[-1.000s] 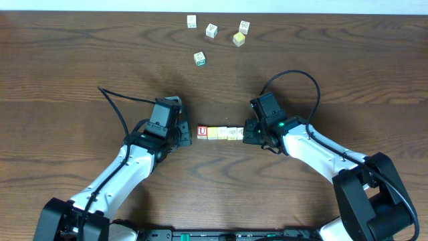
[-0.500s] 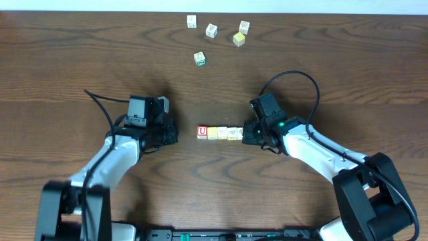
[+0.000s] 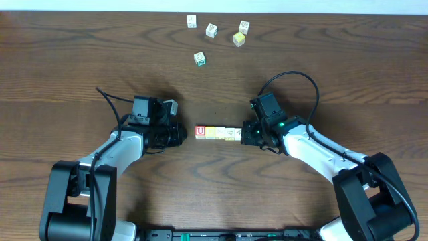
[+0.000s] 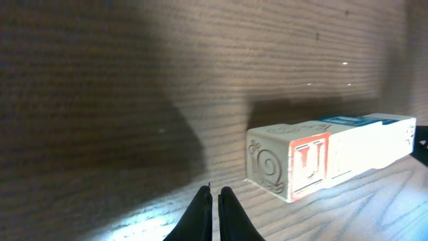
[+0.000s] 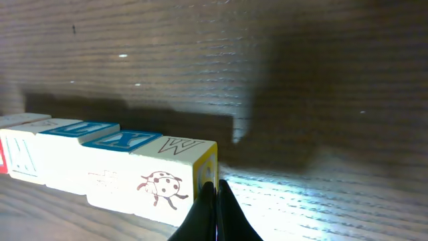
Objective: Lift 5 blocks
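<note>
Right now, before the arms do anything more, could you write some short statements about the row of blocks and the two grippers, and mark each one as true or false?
1. The row of blocks is one straight line, block against block. True.
2. The left gripper presses on the red U block. False: it is shut and stands apart from it, with bare table between.
3. The right gripper is shut, with its tips at the end of the ladybug block. True.
4. The row hangs in the air. False: it rests on the table.
5. No other blocks are there. False: loose blocks lie at the far side.
</note>
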### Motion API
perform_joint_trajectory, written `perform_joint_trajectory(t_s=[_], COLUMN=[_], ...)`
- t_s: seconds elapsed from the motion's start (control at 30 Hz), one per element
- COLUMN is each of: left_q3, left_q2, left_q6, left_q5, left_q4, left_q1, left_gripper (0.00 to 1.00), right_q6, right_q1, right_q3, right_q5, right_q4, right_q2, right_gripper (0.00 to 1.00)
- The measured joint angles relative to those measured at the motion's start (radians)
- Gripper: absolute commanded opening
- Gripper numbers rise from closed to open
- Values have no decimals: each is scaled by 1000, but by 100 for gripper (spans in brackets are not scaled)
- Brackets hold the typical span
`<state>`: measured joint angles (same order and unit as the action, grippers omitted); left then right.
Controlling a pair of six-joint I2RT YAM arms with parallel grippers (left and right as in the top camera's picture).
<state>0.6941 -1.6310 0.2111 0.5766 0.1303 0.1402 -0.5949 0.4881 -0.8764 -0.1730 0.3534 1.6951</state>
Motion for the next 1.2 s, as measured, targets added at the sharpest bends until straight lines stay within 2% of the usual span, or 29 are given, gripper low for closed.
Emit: perform_joint_trajectory(t_s=[1.2], left_q3=[0], left_q2=[-1], left_q6=[-59], left_q5=[50], left_q4=[-80], left_q1=[0], left_gripper=[8], right_q6=[-1], right_q1=[0], right_q3=[0], right_q5=[-11], right_q4=[31], right_q2=[0], right_gripper=[1])
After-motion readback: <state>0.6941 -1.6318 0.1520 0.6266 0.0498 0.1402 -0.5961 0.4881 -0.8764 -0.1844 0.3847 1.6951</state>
